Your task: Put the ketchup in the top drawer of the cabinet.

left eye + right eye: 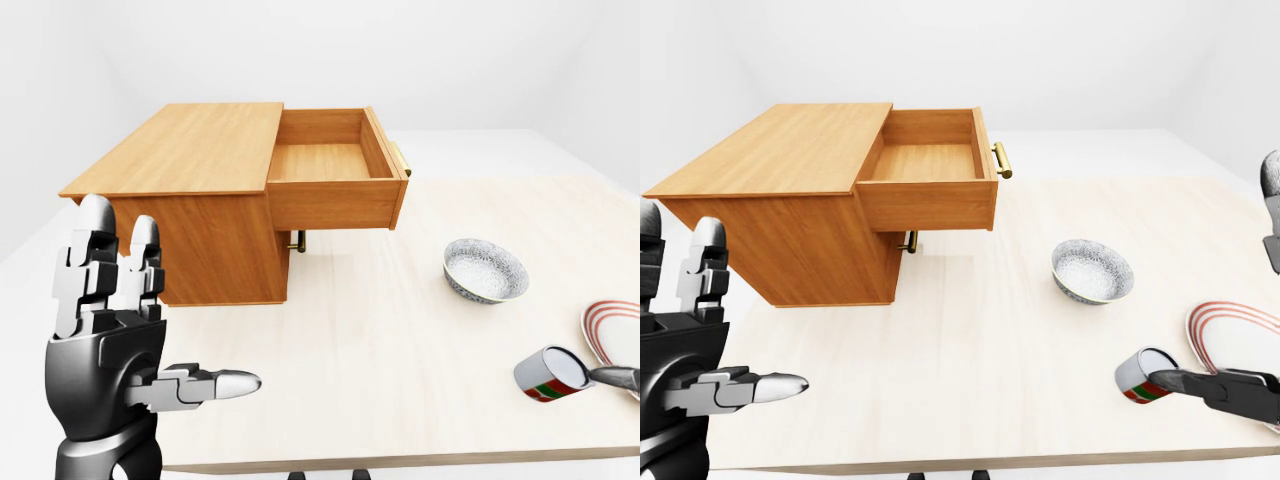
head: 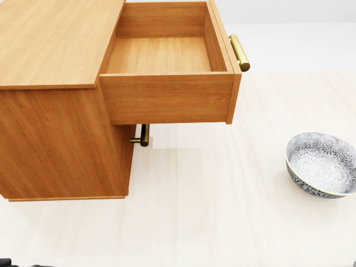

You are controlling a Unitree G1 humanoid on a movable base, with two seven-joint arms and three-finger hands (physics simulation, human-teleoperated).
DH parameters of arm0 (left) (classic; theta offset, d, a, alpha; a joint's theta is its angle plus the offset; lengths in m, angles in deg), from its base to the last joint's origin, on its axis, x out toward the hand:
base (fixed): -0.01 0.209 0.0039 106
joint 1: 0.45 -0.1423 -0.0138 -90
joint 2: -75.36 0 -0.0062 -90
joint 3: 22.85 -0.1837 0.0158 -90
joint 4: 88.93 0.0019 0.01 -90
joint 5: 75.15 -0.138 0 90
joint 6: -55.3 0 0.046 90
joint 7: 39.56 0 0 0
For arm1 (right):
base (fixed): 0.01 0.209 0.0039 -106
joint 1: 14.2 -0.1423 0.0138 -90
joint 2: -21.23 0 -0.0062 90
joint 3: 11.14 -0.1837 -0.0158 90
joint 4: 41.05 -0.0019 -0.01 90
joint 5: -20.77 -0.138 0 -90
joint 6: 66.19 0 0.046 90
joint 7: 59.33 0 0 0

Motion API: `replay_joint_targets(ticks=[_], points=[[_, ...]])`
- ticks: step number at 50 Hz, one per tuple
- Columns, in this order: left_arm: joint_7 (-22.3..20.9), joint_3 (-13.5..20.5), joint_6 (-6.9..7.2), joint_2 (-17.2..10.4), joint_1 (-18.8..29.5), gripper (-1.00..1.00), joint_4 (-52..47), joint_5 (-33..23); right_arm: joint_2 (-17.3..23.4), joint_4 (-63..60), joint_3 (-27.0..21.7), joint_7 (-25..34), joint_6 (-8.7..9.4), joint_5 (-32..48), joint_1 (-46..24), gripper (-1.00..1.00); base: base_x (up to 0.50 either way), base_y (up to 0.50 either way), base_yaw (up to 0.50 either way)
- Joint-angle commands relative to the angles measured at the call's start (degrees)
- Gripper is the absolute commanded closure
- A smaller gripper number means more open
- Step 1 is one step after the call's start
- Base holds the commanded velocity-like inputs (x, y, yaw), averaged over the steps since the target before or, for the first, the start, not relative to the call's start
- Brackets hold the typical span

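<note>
Top drawer (image 2: 161,55) open at upper left; ketchup (image 1: 1143,378) (standing upright) lower right, touched by right hand (image 1: 1225,390), grip unclear; left hand (image 1: 120,340) spread wide.

No readable text is showing anywhere; the can (image 1: 552,374) near the right table edge is wearing only red and green bands.

Open, empty top drawer (image 2: 161,55); ketchup (image 1: 548,374) upright on table.
</note>
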Motion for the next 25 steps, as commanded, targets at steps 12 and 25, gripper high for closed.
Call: replay_joint_targets(ticks=[12, 25], points=[[-0.2, 0.4, 0.0, 0.2, -0.2, -1.0, -0.5, 0.3, 3.1, 11.2, -11.9, 0.0, 0.0, 7.1, 2.0, -1.0, 0.0, 0.0, 0.0], [-0.4, 0.7, 0.0, 0.1, -0.2, -1.0, -0.5, 0.3, -0.6, 17.1, -10.6, 0.0, 0.0, 9.7, 4.0, -1.0, 0.0, 0.0, 0.0]])
